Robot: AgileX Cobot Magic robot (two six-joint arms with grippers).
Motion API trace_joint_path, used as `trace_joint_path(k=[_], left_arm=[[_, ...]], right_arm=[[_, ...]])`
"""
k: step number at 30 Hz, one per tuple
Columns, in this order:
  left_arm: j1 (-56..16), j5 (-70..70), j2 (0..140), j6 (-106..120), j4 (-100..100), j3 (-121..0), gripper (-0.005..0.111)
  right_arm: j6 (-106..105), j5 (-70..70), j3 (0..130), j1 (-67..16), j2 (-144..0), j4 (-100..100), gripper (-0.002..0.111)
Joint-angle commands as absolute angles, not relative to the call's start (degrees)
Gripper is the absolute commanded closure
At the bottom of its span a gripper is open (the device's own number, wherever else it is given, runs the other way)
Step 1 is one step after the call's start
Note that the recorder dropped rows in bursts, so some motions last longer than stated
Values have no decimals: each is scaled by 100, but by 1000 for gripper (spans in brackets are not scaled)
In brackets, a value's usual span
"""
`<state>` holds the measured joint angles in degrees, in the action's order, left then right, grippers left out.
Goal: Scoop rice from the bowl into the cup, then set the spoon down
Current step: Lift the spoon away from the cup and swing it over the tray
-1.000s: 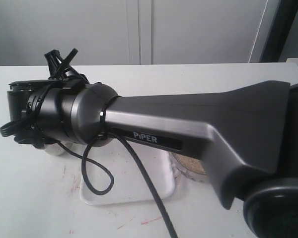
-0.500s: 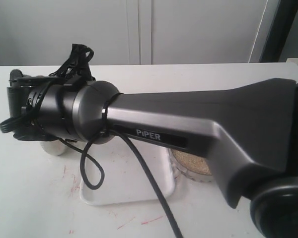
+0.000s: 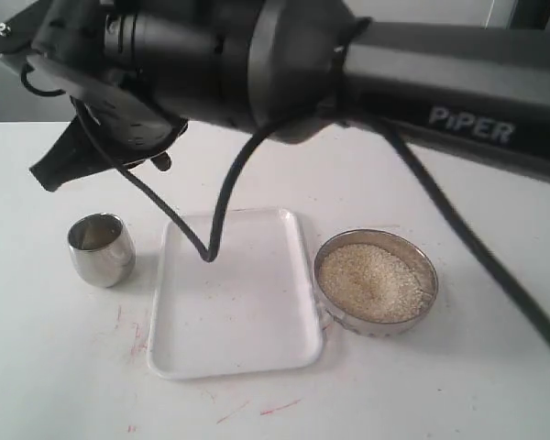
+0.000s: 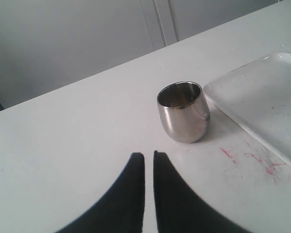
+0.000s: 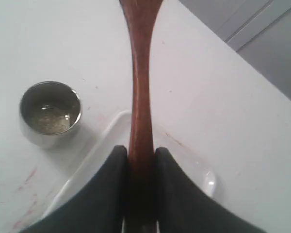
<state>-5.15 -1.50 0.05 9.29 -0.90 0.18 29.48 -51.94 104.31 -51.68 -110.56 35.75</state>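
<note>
Spoon [image 5: 139, 87] is cut off at its bowl end; the handle is clamped in the right gripper [image 5: 139, 152], over the middle of the desk [image 3: 458, 385]. The left gripper [image 4: 149, 158] is seen nearly closed, empty, near the cup [image 4: 184, 114].

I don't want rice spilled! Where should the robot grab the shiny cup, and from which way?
Probably the cup around its rounded side wall, coming in level from where the left end effector is. It stands upright, handleless, with some rice inside, so a sideways grip keeps it level. The white tray crowds the other side.
</note>
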Motion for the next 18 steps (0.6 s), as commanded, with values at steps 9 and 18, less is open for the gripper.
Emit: trace_joint_path(k=[9, 18], left_arm=[[-531, -113, 0, 921, -51, 0, 92], [-531, -113, 0, 921, -51, 0, 92]], right_arm=[[3642, -6208, 10458, -4785, -10235, 2023, 108], [3673, -6638, 9896, -4785, -10010, 1969, 108]])
